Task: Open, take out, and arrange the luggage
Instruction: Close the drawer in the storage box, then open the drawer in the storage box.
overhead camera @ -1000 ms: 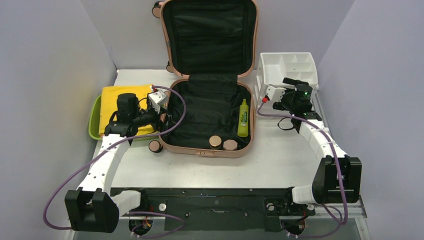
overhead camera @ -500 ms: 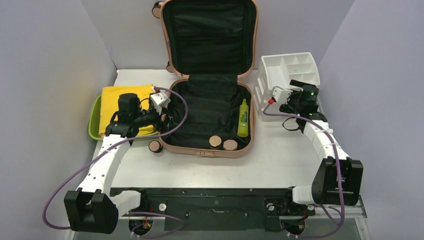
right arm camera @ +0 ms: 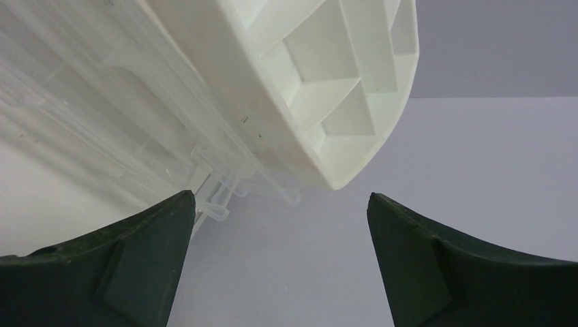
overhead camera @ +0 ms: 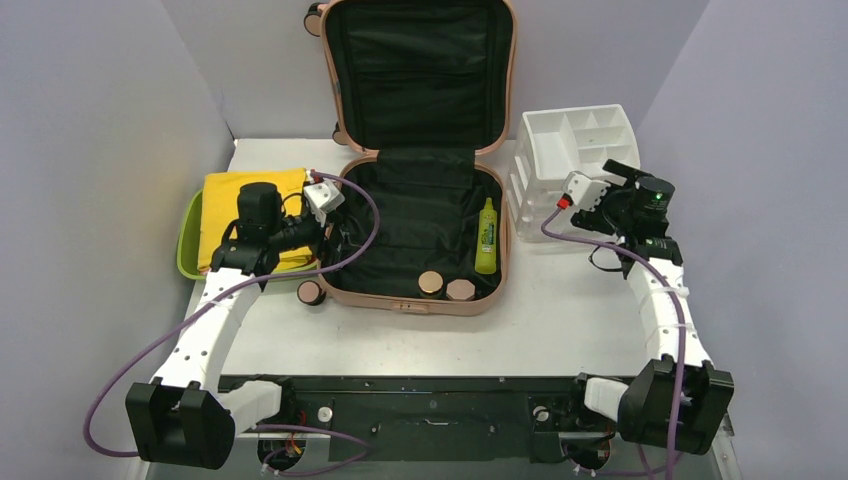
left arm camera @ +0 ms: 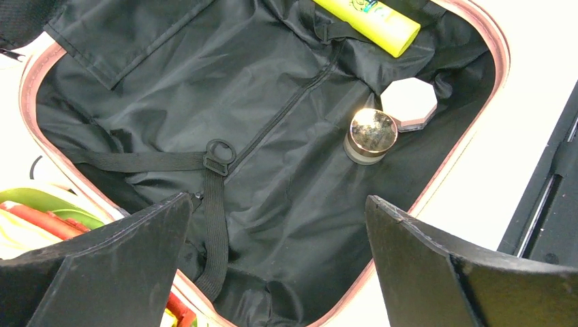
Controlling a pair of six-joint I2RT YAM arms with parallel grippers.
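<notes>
The salmon-pink luggage (overhead camera: 420, 300) lies open on the table, its lid (overhead camera: 418, 70) standing upright against the back wall. In its black-lined lower half (left arm camera: 272, 136) lie a yellow-green bottle (overhead camera: 486, 236) (left arm camera: 368, 17) and two jars, one round and one octagonal. My left gripper (overhead camera: 335, 232) (left arm camera: 279, 259) hangs open over the case's left rim, nothing between its fingers. My right gripper (overhead camera: 618, 170) (right arm camera: 281, 259) is open and empty beside the white drawer organizer (overhead camera: 575, 140) (right arm camera: 307, 82), pointing past its corner at the wall.
A lime-green tub (overhead camera: 185, 245) holding a folded yellow cloth (overhead camera: 245, 200) sits left of the case, close under my left arm. A black strap with a ring (left arm camera: 218, 153) crosses the lining. A caster wheel (overhead camera: 311, 292) sticks out at the case's near-left corner.
My right arm has swung to the right along the organizer's front, and its jaws have spread a little wider. The left gripper has barely shifted.
</notes>
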